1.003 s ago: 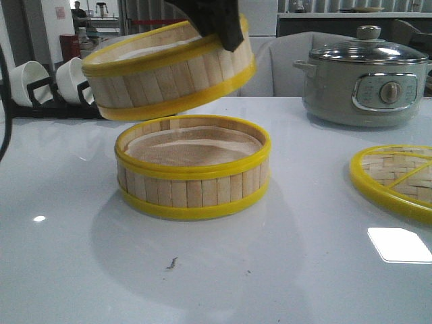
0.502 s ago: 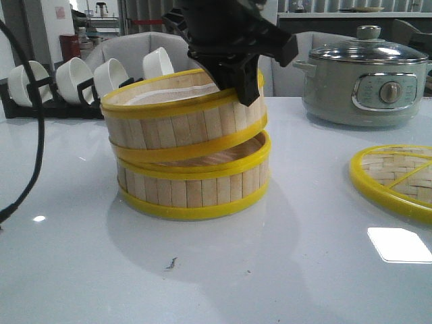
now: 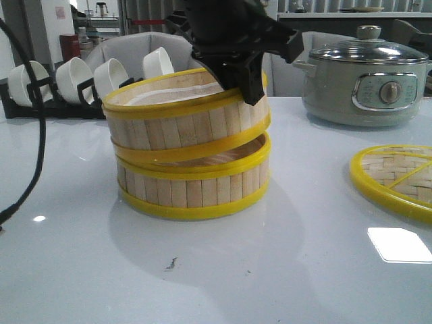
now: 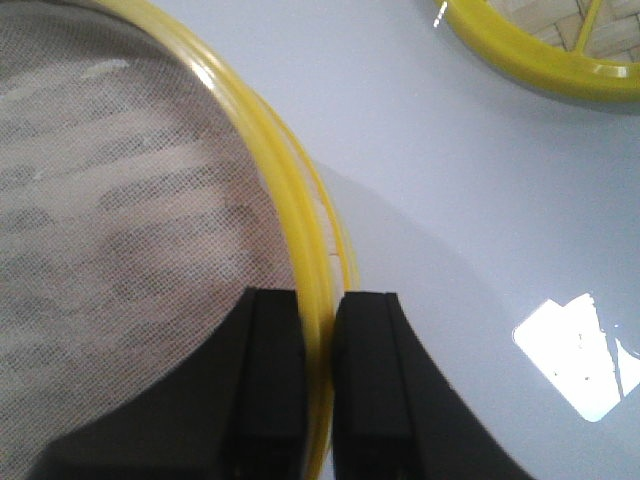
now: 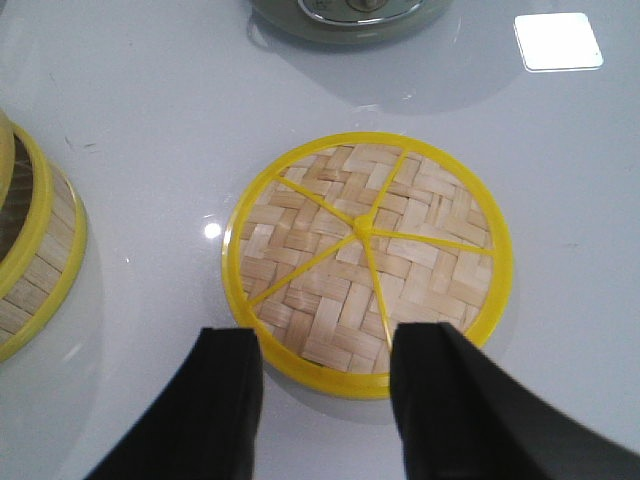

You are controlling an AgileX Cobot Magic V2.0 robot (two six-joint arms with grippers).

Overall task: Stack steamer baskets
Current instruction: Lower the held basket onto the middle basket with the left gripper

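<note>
Clamped on the right-hand rim of the upper steamer basket [image 3: 185,121], the left gripper [image 3: 244,81], one finger inside against the white liner [image 4: 110,250] and one outside the yellow rim, seen close in the left wrist view [image 4: 318,380]; set atop the lower steamer basket [image 3: 192,185] but tilted, higher toward 3 o'clock where gripped, lower toward 9 o'clock, with a sliver of gap showing between the two rims on the right; resting on the white table [image 3: 270,270] near its centre, the lower basket, flat and upright; lying flat toward 3 o'clock of the stack, well apart from it, a woven lid [image 3: 398,179] with yellow rim and yellow spokes, partly cut off by the front view's edge; hanging above that lid, the right gripper [image 5: 325,400], fingers part open and grasping nothing, the lid's near edge showing between them [image 5: 368,260]; standing toward 1 o'clock of the stack, farther back on the table, a grey-green electric pot [image 3: 364,77] with glass cover and a knob on its front; lined up toward 10 o'clock behind the stack, white bowls [image 3: 111,74] tipped in a dark rack; trailing down the left edge of the front view, a black cable [image 3: 34,148].
</note>
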